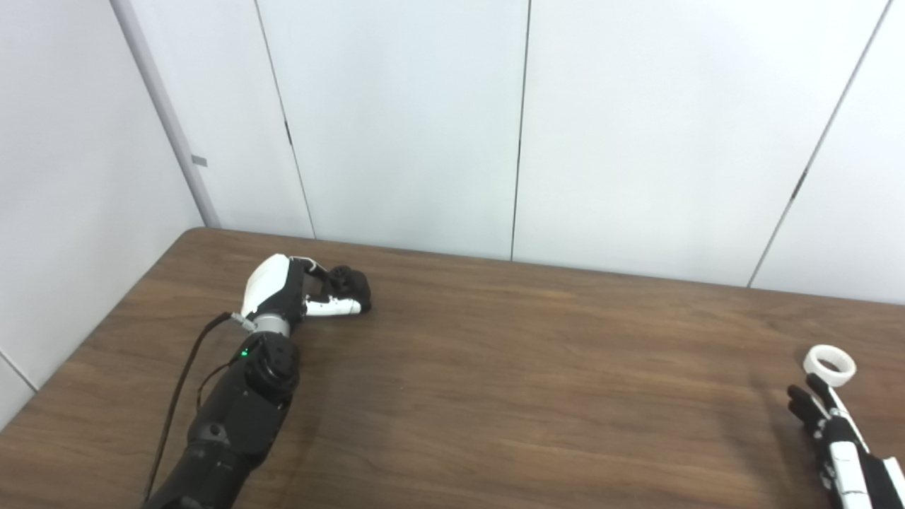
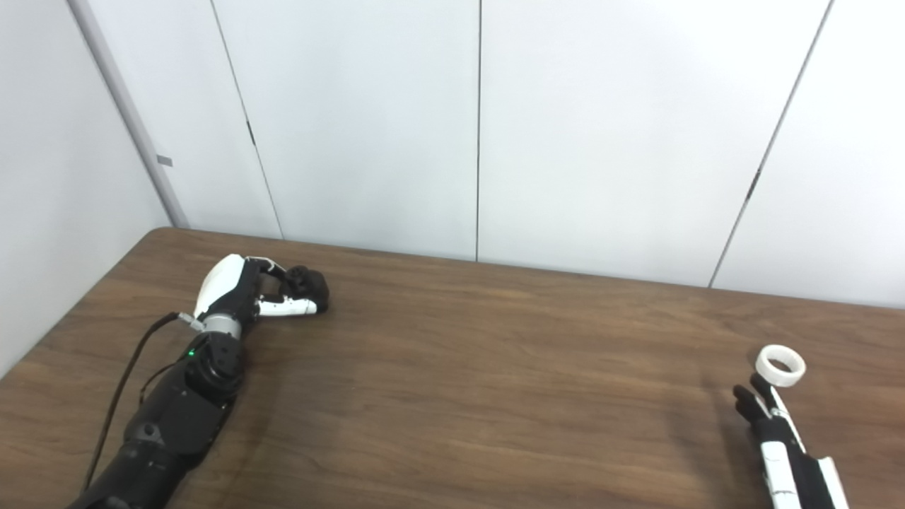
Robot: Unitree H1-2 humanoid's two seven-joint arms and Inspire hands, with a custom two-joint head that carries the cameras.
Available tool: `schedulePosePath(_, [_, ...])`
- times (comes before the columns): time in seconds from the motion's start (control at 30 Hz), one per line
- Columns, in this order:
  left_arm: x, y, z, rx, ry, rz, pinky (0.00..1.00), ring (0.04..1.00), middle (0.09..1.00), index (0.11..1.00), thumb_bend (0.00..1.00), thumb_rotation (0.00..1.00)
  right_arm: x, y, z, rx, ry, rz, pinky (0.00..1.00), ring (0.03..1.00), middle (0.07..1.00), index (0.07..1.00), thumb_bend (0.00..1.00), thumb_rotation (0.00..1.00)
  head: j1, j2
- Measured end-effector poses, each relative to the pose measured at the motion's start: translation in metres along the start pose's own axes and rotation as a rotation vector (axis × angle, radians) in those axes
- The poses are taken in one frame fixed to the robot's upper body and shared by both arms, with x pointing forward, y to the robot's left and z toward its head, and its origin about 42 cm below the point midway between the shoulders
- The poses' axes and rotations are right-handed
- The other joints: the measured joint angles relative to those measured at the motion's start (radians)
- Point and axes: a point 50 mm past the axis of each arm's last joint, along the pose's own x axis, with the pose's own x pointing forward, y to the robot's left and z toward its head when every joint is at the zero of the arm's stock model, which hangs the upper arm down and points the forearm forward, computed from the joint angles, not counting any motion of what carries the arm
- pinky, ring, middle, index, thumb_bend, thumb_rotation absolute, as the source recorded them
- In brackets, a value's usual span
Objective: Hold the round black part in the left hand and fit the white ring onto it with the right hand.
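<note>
Far left: a grey-white wall panel runs down to the corner of a brown wood-grain table point(image 1: 495, 367). Behind the table, pale wall panels with thin dark seams.

Left arm enters from the bottom left, black forearm with a small green light lit near the wrist and a dark cable point(image 1: 177, 396) looping alongside it above the tabletop. The left hand point(image 1: 304, 290), white shell on the back, lies low at the table's far-left part. Its fingers curl around the round black part point(image 1: 350, 283), thumb beneath and the other fingers over the top; the part sits at the fingertips, low against the table. Whether it rests on the wood or is lifted just clear, cannot tell.

Centre of the table: bare wood, faint shadow beside the left forearm.

Right side: the white ring point(image 2: 780, 365) lies flat on the table near the right edge, hole facing up. Well apart from the black part, nearly the whole table width between them.

Right hand point(image 2: 767, 420) comes in from the bottom right corner, fingers extended and pointing toward the ring, spread a little, nothing in its grasp. The fingertips sit just beside the ring's near rim; contact cannot be made out.
</note>
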Motion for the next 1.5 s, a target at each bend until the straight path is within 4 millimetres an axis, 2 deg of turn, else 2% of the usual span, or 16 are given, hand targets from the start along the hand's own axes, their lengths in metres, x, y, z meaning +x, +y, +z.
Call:
schedulePosePath(0.47, [-0.009, -0.002, 0.0, 0.158, -0.117, 0.085, 1.0, 0.845, 0.724, 0.484, 0.52, 0.04, -0.001, 0.0, 0.0, 0.0, 0.003, -0.004, 0.99, 0.923, 0.911, 0.946, 0.5, 1.0, -0.002, 0.005])
schedulePosePath(0.57, [-0.016, -0.003, 0.006, 0.171, -0.174, 0.088, 1.0, 0.839, 0.717, 0.484, 0.52, 0.04, 0.0, 0.0, 0.0, 0.0, 0.002, -0.004, 0.98, 0.918, 0.909, 0.942, 0.51, 1.0, -0.008, 0.005])
schedulePosePath(0.8, [-0.05, 0.004, 0.035, 0.11, -0.272, 0.114, 1.0, 0.853, 0.73, 0.484, 0.52, 0.05, 0.0, 0.001, 0.0, -0.002, 0.002, -0.002, 0.97, 0.913, 0.902, 0.942, 0.51, 0.99, -0.025, 0.011])
schedulePosePath(1.07, [-0.11, -0.027, 0.054, 0.01, -0.3, -0.017, 1.0, 0.847, 0.738, 0.484, 0.52, 0.05, -0.001, 0.003, 0.001, -0.013, 0.002, -0.005, 1.0, 0.92, 0.895, 0.934, 0.53, 0.98, -0.046, 0.025])
schedulePosePath(1.2, [-0.135, -0.028, 0.068, 0.001, -0.353, -0.048, 1.0, 0.857, 0.746, 0.484, 0.52, 0.05, -0.001, 0.006, 0.002, -0.032, -0.002, 0.003, 0.99, 0.914, 0.898, 0.938, 0.57, 0.99, -0.083, 0.044])
schedulePosePath(1.33, [-0.154, -0.029, 0.076, 0.042, -0.39, -0.058, 1.0, 0.862, 0.753, 0.484, 0.52, 0.05, -0.002, 0.01, 0.004, -0.047, 0.002, 0.002, 0.98, 0.906, 0.899, 0.936, 0.56, 0.99, -0.109, 0.063])
schedulePosePath(1.5, [-0.183, -0.039, 0.075, 0.102, -0.457, -0.097, 1.0, 0.87, 0.755, 0.484, 0.52, 0.05, -0.004, 0.019, 0.006, -0.045, 0.002, -0.012, 0.98, 0.914, 0.902, 0.94, 0.57, 0.99, -0.152, 0.09])
